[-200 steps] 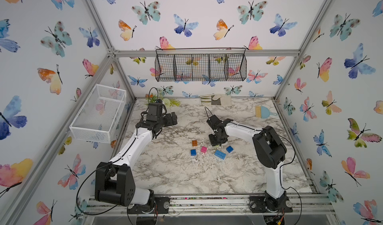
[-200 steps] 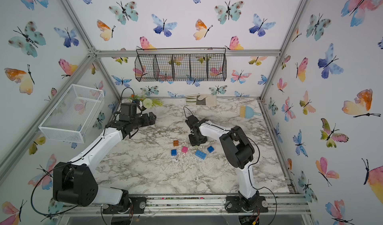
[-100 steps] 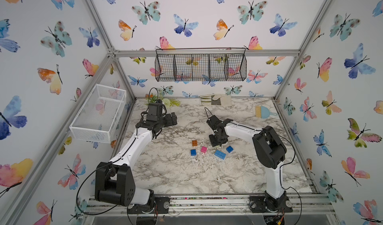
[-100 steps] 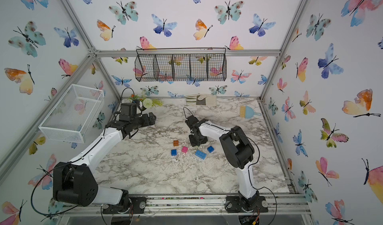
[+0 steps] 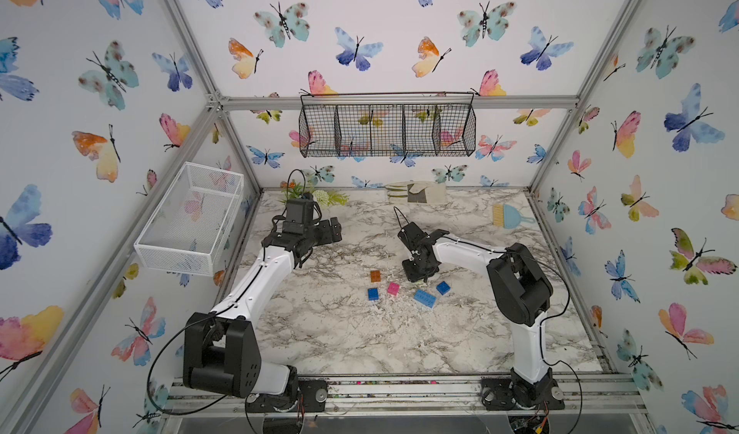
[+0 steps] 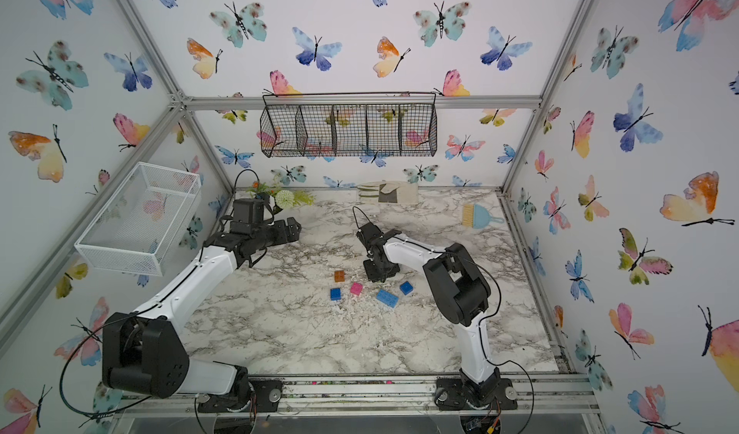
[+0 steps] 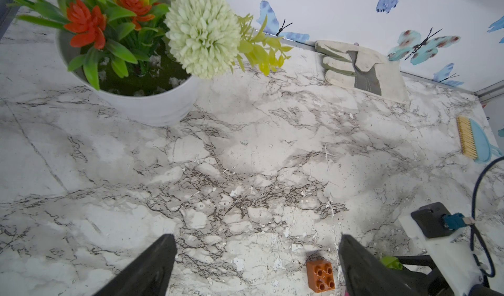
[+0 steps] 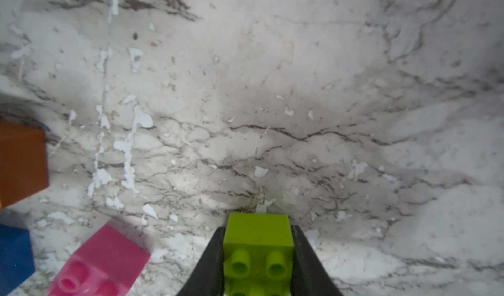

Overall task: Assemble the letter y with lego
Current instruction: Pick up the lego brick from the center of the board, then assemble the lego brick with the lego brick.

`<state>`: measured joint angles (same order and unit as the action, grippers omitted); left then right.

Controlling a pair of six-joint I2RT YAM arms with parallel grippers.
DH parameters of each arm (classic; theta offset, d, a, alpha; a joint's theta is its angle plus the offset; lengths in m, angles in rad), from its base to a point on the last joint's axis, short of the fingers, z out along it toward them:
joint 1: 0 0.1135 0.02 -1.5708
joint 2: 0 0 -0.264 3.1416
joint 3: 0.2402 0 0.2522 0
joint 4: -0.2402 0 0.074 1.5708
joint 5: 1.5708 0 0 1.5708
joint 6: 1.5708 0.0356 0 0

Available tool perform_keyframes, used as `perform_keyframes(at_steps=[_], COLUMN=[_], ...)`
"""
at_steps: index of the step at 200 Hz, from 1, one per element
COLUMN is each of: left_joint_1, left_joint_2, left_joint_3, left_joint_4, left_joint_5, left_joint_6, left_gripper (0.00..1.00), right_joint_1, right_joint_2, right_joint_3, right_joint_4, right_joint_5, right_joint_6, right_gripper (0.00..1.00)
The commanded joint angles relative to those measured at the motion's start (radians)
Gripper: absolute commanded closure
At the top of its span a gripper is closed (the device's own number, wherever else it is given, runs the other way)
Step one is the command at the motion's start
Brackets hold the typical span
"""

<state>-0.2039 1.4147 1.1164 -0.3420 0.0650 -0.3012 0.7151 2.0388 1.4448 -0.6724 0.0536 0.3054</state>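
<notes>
My right gripper [image 8: 257,227] is shut on the lime green lego brick [image 8: 257,242], studs facing the camera, low over the marble. In both top views this gripper [image 5: 418,272] points down just behind the loose bricks. Those are orange [image 5: 375,276], pink [image 5: 393,288], dark blue [image 5: 372,294], a long light blue one [image 5: 424,298] and another dark blue [image 5: 442,287]. All lie apart, none joined, so no letter y shows. My left gripper [image 7: 256,238] hangs open and empty at the back left [image 5: 334,230], with the orange brick [image 7: 320,276] beyond its fingers.
A white flower pot [image 7: 152,101] stands at the back left corner near the left gripper. A work glove [image 7: 362,71] lies at the back wall, a small blue brush [image 7: 474,141] at the back right. A black wire basket [image 5: 387,126] hangs on the back wall, a white one [image 5: 192,220] on the left wall.
The right gripper's jaws have closed tight on the green brick. Neither arm has visibly shifted, and the loose bricks lie where they were.
</notes>
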Motion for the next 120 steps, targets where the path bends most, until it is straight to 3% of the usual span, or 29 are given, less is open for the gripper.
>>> perform_keyframes(at_steps=[1, 44, 76, 120], left_joint_1=[0.003, 0.004, 0.004, 0.003], left_joint_2=[0.005, 0.009, 0.007, 0.011], left_joint_3=[0.017, 0.020, 0.019, 0.020], left_joint_4=[-0.009, -0.012, -0.010, -0.010], left_joint_5=[-0.010, -0.005, -0.008, 0.005], left_joint_6=[-0.006, -0.006, -0.006, -0.006], left_gripper=[0.06, 0.06, 0.06, 0.06], right_joint_1=[0.009, 0.010, 0.010, 0.029], right_joint_2=[-0.075, -0.167, -0.186, -0.276], right_joint_3=[0.005, -0.035, -0.051, -0.137], right_joint_4=[-0.028, -0.052, -0.123, -0.073], right_joint_5=[0.016, -0.032, -0.111, -0.092], right_joint_6=[-0.123, -0.283, -0.432, -0.526], right_gripper=[0.77, 0.98, 0.98, 0.98])
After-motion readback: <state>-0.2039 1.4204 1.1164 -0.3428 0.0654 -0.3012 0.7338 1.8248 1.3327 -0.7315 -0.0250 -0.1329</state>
